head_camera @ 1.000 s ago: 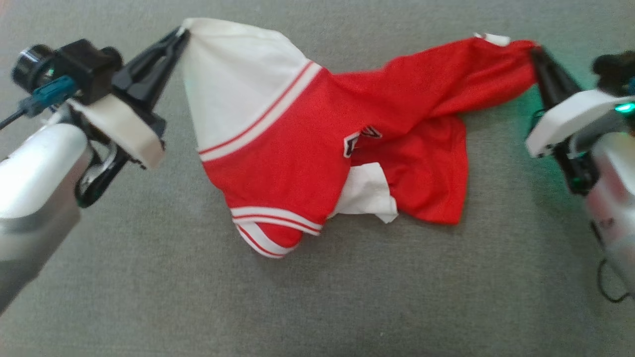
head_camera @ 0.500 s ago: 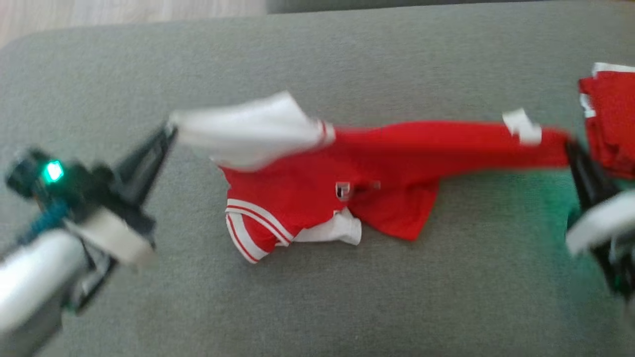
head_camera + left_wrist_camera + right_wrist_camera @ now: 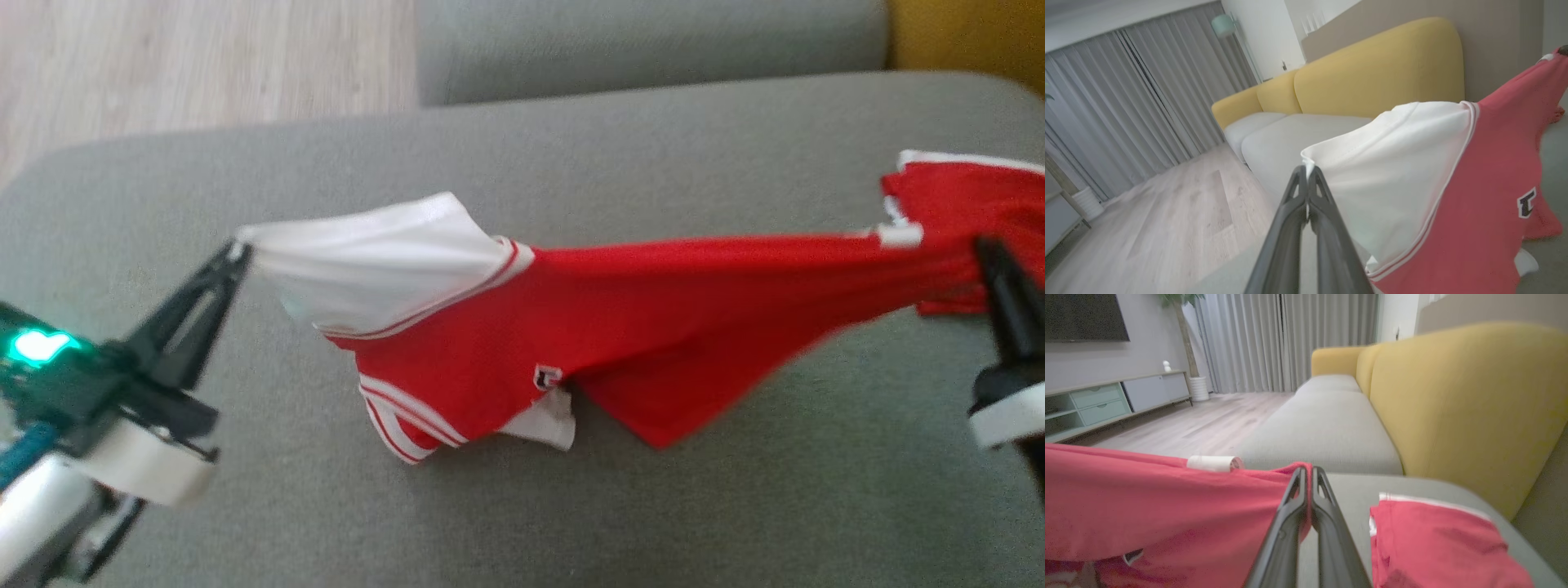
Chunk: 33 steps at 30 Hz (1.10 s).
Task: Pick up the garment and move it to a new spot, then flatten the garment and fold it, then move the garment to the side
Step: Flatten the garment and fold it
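The left gripper [image 3: 235, 250] pinches the white corner of the red garment [image 3: 653, 310], and the right gripper [image 3: 985, 249] pinches its red end. The garment hangs stretched between them, low over the grey cushion [image 3: 571, 139].

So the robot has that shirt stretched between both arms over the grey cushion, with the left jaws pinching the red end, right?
Not quite: the left jaws pinch the white end of the shirt, as the left wrist view shows. The rest stands.
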Motion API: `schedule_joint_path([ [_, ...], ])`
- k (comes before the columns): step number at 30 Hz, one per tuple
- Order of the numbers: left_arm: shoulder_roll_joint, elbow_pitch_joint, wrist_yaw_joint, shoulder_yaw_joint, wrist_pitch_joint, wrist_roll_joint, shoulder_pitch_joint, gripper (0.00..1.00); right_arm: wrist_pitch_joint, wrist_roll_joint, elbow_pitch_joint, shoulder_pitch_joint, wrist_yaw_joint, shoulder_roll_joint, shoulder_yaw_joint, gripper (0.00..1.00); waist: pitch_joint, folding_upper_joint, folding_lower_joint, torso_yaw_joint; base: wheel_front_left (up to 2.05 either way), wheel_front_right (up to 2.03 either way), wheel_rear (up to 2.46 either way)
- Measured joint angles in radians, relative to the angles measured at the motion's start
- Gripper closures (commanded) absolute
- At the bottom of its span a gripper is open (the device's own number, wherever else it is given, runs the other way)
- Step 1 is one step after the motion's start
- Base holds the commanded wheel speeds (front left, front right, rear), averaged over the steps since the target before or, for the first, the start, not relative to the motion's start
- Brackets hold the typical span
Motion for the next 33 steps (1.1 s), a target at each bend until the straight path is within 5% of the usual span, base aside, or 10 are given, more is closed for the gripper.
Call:
schedule_joint_path([
  [8,0.097,-0.127,-0.025,0.128,-0.003,-0.045,-0.098,1.00,0.218,-0.070,-0.333,-0.037,0.000,-0.036,-0.162,1.00,-0.103,0.0000,-0.0001,-0.030,0.00,0.00,0.00],
  [13,0.094,-0.154,-0.094,0.198,0.058,-0.089,-0.268,1.00,0.313,-0.081,-0.428,-0.177,0.000,-0.066,-0.209,1.00,-0.112,0.0000,0.0000,-0.033,0.00,0.00,0.00],
  [22,-0.128,0.205,-0.262,0.154,0.259,-0.053,-0.616,1.00,0.386,0.014,-0.179,-0.540,0.000,-0.057,-0.022,1.00,0.003,0.0000,0.0004,-0.025,0.00,0.00,0.00],
  [33,-0.331,0.627,-0.259,0.163,0.099,0.124,-0.919,1.00,0.178,-0.009,0.174,-0.942,0.000,0.005,0.126,1.00,0.227,-0.0001,0.0008,-0.001,0.00,0.00,0.00],
])
